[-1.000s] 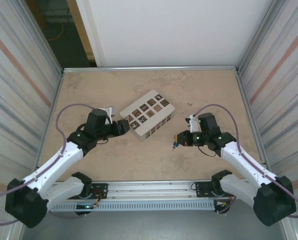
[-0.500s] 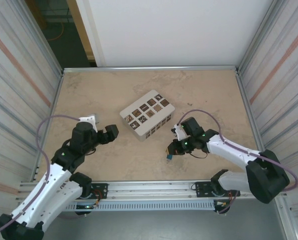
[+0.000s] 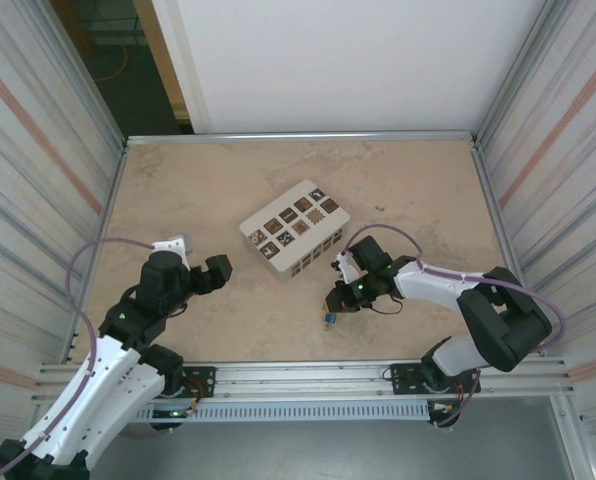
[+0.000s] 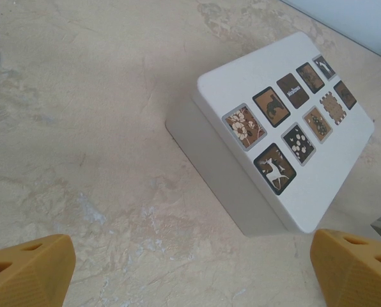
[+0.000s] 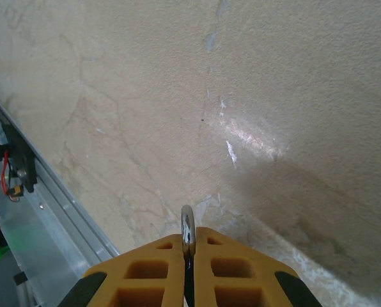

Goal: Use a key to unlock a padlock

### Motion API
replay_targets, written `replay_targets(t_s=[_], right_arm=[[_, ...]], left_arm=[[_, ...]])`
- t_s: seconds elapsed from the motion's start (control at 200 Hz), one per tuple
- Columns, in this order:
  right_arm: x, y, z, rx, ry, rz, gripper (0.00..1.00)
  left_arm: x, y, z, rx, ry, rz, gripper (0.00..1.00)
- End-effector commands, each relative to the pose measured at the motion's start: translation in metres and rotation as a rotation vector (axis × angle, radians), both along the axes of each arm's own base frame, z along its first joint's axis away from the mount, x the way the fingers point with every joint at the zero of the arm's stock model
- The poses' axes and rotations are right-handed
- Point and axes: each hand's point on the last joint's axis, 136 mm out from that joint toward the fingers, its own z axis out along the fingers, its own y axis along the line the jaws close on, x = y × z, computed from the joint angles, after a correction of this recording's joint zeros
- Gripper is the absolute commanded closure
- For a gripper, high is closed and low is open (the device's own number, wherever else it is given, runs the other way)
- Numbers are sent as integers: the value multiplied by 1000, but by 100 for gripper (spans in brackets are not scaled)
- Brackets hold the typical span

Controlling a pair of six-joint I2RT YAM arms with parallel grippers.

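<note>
The right gripper point(image 3: 338, 303) is gripping the padlock point(image 3: 330, 319), its jaws clamping together on the metal loop point(image 5: 188, 229), and the blue body is hanging below them over the tabletop point(image 3: 418, 190), near the white box point(image 3: 295, 228). The left gripper point(image 3: 218, 270) is hovering left of that box, its jaws spread wide apart.

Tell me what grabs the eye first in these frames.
The white box with dark patterned squares sits in the middle of the table, by far the largest thing on it. The right pincer is shut on the small blue padlock, right of centre near the front edge, with its metal loop pinched between the fingers. The left pincer is open, facing the box.
</note>
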Motion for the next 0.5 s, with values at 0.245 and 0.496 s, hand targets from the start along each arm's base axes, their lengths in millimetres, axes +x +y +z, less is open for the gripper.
replay_targets(t_s=[0.245,0.496], right_arm=[[11,0,-6,-6,19,-31,81],[16,-11,2,-19,-13,-50,76]], left_arm=[[3,5,1,26,-7,14,5],[3,6,5,29,-15,14,5]])
